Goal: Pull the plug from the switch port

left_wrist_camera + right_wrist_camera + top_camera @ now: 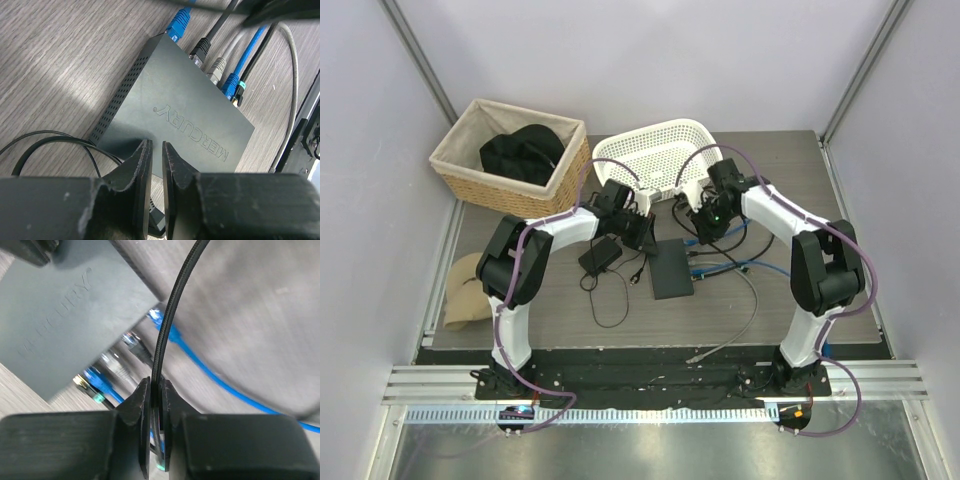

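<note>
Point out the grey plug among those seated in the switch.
The grey plug sits between the black plug and a blue plug on the switch socket edge; it alone is grey.

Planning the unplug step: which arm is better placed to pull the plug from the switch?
Right, probably: the right fingers are clamped on a black cable close to the switch's socket edge, while the left fingers sit at the opposite edge, gripping nothing visible.

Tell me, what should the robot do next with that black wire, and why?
Probably pull the right gripper gently away from the switch. Its jaws are shut on the black cable, which seems to lead to a loose plug and lies across the plugged-in cables.
</note>
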Tool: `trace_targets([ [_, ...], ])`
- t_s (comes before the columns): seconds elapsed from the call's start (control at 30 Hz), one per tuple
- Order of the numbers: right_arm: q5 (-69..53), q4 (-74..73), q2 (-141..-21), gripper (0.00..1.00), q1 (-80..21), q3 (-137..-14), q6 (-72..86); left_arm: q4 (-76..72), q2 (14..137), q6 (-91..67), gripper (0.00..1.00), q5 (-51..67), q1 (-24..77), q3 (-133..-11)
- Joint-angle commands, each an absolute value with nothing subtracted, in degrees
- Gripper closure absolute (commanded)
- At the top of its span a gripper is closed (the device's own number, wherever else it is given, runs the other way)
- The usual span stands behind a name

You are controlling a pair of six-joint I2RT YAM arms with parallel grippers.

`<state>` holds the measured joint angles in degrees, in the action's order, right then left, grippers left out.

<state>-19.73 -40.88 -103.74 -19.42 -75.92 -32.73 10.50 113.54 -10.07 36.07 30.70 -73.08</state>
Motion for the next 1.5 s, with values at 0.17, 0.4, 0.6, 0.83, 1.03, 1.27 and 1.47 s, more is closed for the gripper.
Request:
trace_targets([
  [0.17, -15.81, -49.90, -96.50, 0.94, -18.63, -82.96, -61.32, 12.21, 113.82, -6.86, 0.82, 32.43, 30.76, -72.16],
  [0.4, -23.93, -66.04, -104.07, 0.97, -18.28, -99.07, -57.39, 12.57, 113.64, -6.06, 0.82, 32.52, 30.76, -71.98],
  [0.6, -31.33, -83.02, -115.97, 0.98, -16.53, -118.32, -53.12, 13.10, 113.47, -5.45, 0.82, 32.96, 30.59, -71.89],
  [0.83, -42.89, -78.33, -113.83, 0.99, -11.78, -104.35, -36.06, 13.62, 114.08, -5.01, 0.81, 33.83, 30.59, -72.25],
  [1.03, -42.19, -72.43, -106.36, 0.99, -11.78, -87.82, -32.61, 12.57, 113.91, -5.45, 0.81, 35.07, 30.59, -70.84],
  [1.27, -50.53, -78.12, -106.96, 0.99, -11.16, -92.97, -30.50, 12.30, 113.47, -5.36, 0.81, 35.16, 30.59, -70.58],
  [1.47, -51.42, -84.28, -106.34, 0.99, -11.86, -98.50, -34.17, 12.39, 113.20, -5.36, 0.80, 35.25, 30.59, -70.14],
])
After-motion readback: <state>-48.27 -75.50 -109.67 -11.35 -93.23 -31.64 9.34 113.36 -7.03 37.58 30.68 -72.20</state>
